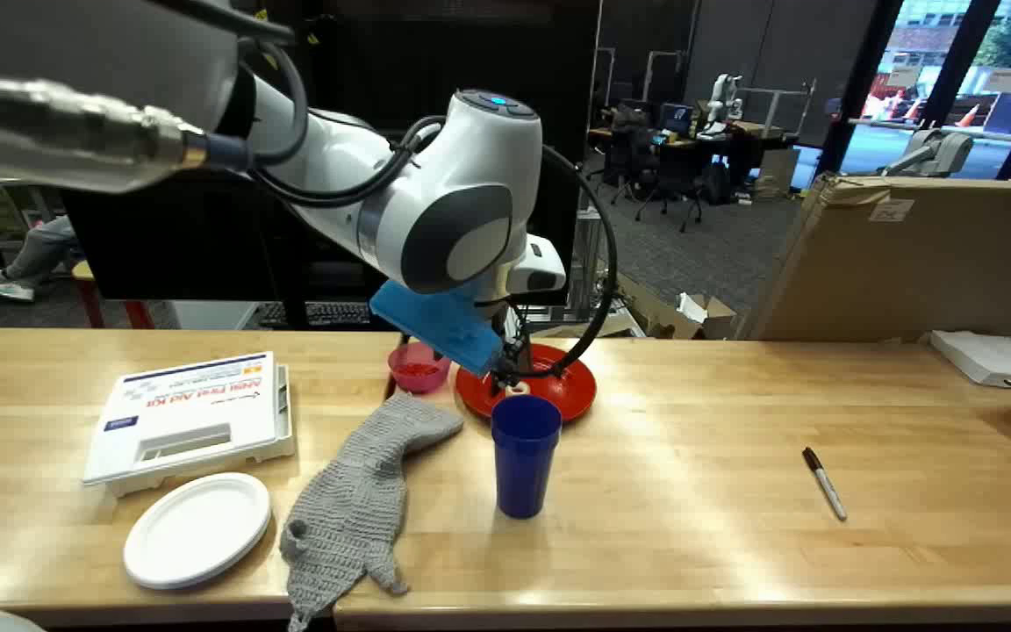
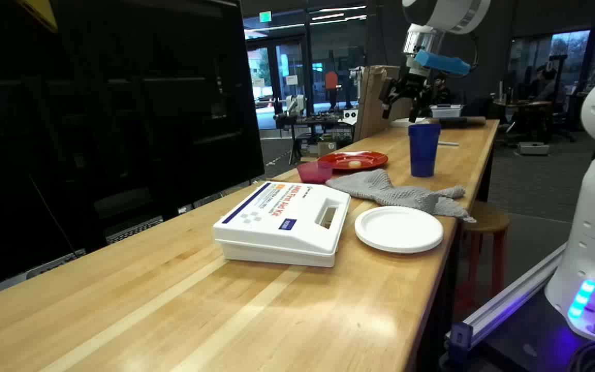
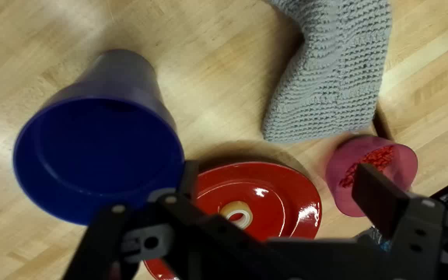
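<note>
My gripper stands open above the table, its two black fingers wide apart with nothing between them. In an exterior view the gripper hangs higher than the rim of a tall blue cup. The upright cup looms at the left of the wrist view, overlapped by one finger. Below the jaws lies a red plate bearing a small tape roll. Beyond the other finger sits a pink translucent bowl with small red pieces inside. A grey knitted cloth lies beside the bowl.
A white first aid kit and a white plate lie at one side, past the cloth. Towards the opposite end rests a black-capped marker. A large dark screen stands along the table's edge. Cardboard leans behind.
</note>
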